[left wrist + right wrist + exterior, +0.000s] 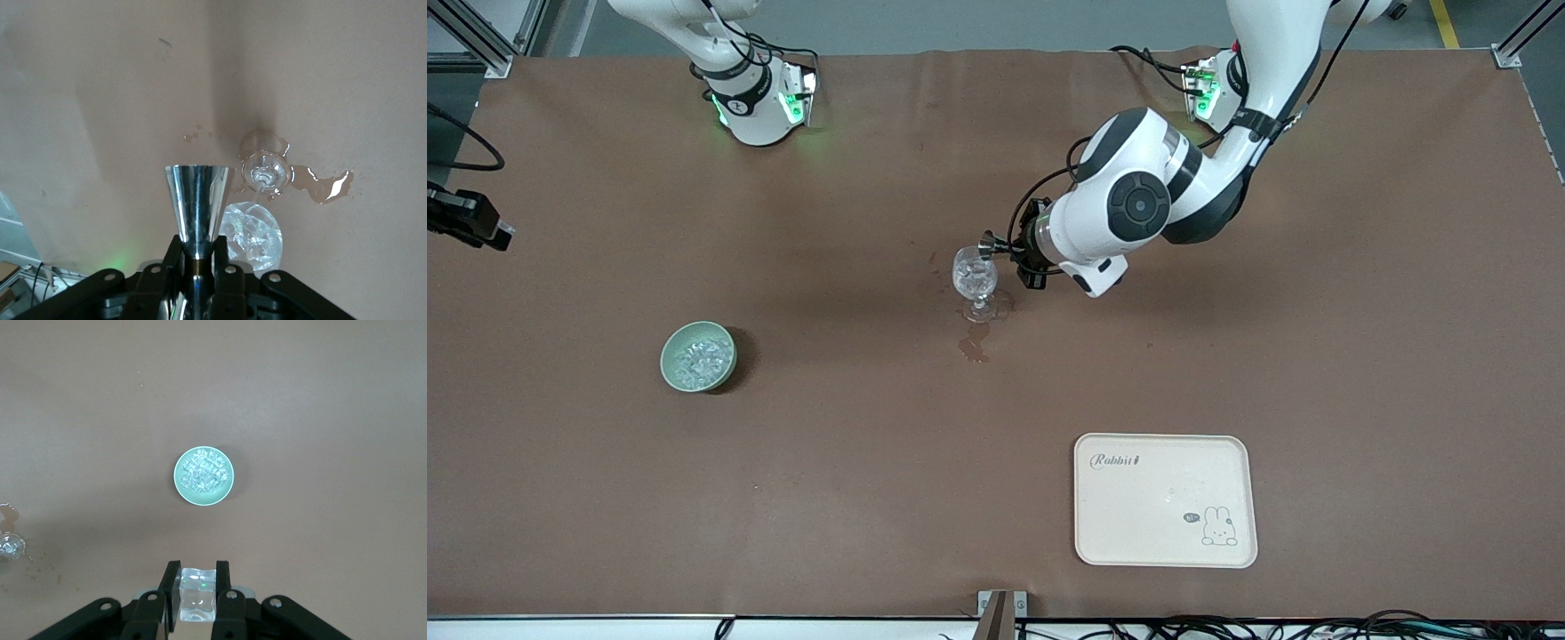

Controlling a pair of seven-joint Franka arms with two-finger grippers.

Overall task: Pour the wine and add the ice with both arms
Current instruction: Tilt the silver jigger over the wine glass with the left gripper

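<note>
My left gripper (1021, 255) is shut on the silvery jigger (988, 240) at its narrow waist. It holds the jigger tipped on its side just above the rim of the clear stemmed wine glass (975, 276). In the left wrist view the jigger (197, 203) sticks out from the gripper (198, 252), with the glass (253, 237) below holding glittery chunks. My right gripper (198, 577) is shut on a clear ice cube (198, 595), high over the table near the pale green bowl (181, 480) of ice (203, 473). The bowl (670, 363) stands toward the right arm's end.
A wet spill (973, 346) lies by the glass foot, nearer the front camera, and shows in the left wrist view (327, 188). A cream rabbit tray (1165, 533) sits near the front edge. A black device (463, 220) juts in at the right arm's end.
</note>
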